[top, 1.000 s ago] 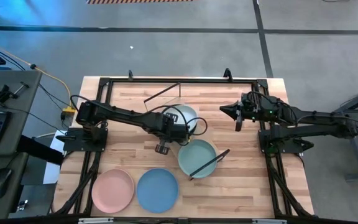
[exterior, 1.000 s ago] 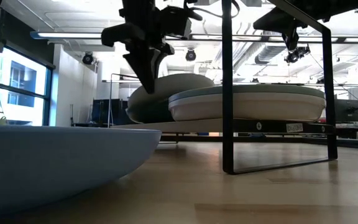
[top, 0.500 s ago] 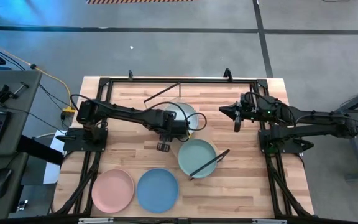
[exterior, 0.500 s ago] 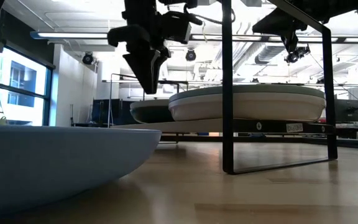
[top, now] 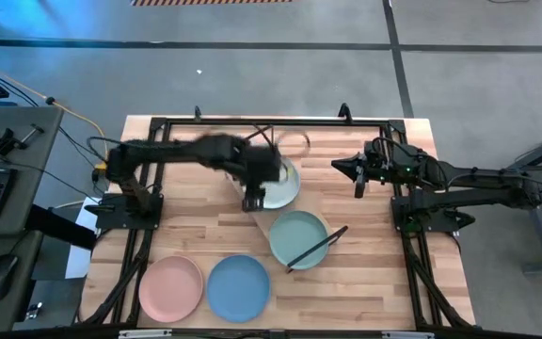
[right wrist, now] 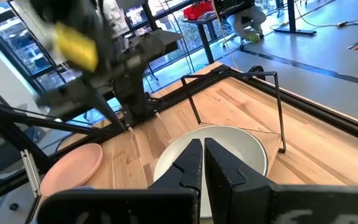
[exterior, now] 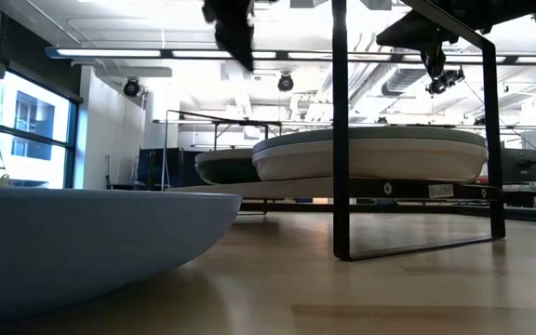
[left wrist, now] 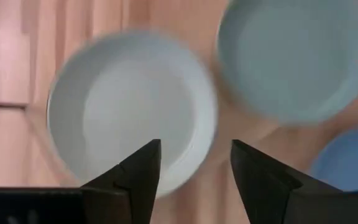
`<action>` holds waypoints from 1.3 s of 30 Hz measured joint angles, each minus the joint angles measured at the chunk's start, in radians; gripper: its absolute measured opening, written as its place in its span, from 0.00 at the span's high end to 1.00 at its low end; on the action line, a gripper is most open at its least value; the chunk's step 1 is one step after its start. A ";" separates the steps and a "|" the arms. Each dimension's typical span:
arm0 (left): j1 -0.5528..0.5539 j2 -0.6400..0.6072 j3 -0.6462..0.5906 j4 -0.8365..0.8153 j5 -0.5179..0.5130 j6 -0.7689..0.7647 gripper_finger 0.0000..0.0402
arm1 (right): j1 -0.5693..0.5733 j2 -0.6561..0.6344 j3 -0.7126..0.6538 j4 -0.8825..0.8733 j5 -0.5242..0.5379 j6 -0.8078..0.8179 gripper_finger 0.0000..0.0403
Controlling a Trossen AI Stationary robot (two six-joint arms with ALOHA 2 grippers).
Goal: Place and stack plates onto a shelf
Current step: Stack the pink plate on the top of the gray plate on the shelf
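Observation:
A white plate and a sage green plate lie side by side on the light wood shelf, between its dark frame rods. A pink plate and a light blue plate rest on the tabletop near the front edge. My left gripper is open and empty, blurred, high above the near-left rim of the white plate. My right gripper is shut and empty, held in the air to the right of the shelf.
The shelf's tall frame rod stands close in front of the low camera. The light blue plate fills that view's near left. A dark frame runs round the tabletop. Bare wood lies along the far edge.
The white plate, tilted up at one side a second ago, has settled flat on the shelf behind the sage plate. My left gripper has then risen quickly and gone toward the table's far edge, away from that plate.

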 joint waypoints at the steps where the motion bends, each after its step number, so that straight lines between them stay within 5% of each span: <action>1: 0.014 -0.038 -0.025 0.052 0.031 -0.030 0.54 | 0.000 0.000 0.000 0.001 0.000 0.000 1.00; 15: -0.023 -0.627 -0.776 0.971 0.038 -0.306 0.55 | 0.000 0.011 0.000 0.097 -0.001 0.029 1.00; 19: -0.046 -0.718 -0.919 1.108 -0.011 -0.338 0.55 | 0.000 0.039 0.001 0.156 -0.002 0.027 1.00; 39: -0.064 -0.754 -0.987 1.111 0.030 -0.296 0.55 | 0.000 0.083 0.001 0.195 -0.032 0.156 0.94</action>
